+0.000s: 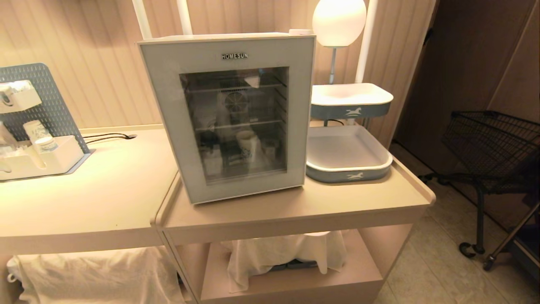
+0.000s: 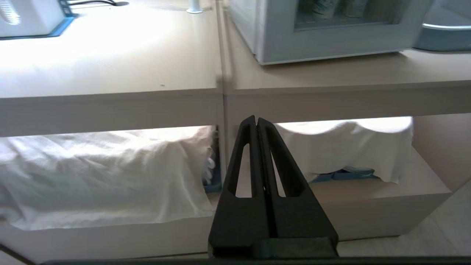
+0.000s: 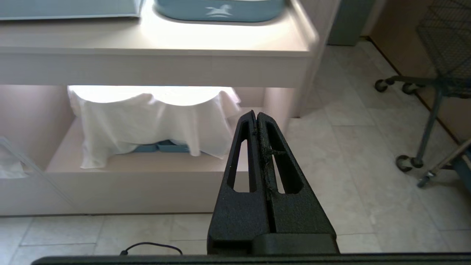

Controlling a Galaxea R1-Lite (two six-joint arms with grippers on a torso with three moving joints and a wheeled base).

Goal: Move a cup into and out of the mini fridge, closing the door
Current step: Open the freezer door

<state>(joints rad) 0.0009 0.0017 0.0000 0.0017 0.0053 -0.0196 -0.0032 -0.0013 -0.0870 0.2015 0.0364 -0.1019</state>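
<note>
Counter: a long beige counter (image 1: 295, 207) made of two parts that meet at a seam; it carries everything below.
Mini fridge: the white mini fridge (image 1: 230, 116) stands on the right part of the counter, near the seam.
Door: the door (image 1: 168, 126) is closed, a pale grey-blue frame around dark glass.
Writing: "HOMESUN" (image 1: 235, 55) is read at the top of the door, in the middle.
Cart: a black wire cart (image 1: 491, 147) on wheels stands on the floor at the far right.
Trays: a two-level white and blue tray stand (image 1: 348, 169) is just right of the fridge; each tray has a small white horse figure on its front and no words.
Cloths: white cloths (image 1: 274, 253) hang over things on the lower shelf under the counter.
Cup: the cup (image 1: 247, 145) stands upright inside the fridge on its lower level, seen through the glass.
Other cups: more paper cups (image 1: 40, 135) sit in a white holder at the far left of the counter.
Left claw: the left gripper (image 2: 256, 119) is fully closed, holds nothing and hangs in front of the counter edge, below the top.
Right claw: the right gripper (image 3: 255, 114) is also fully closed and empty, low before the shelf, over the tiled floor.
</note>
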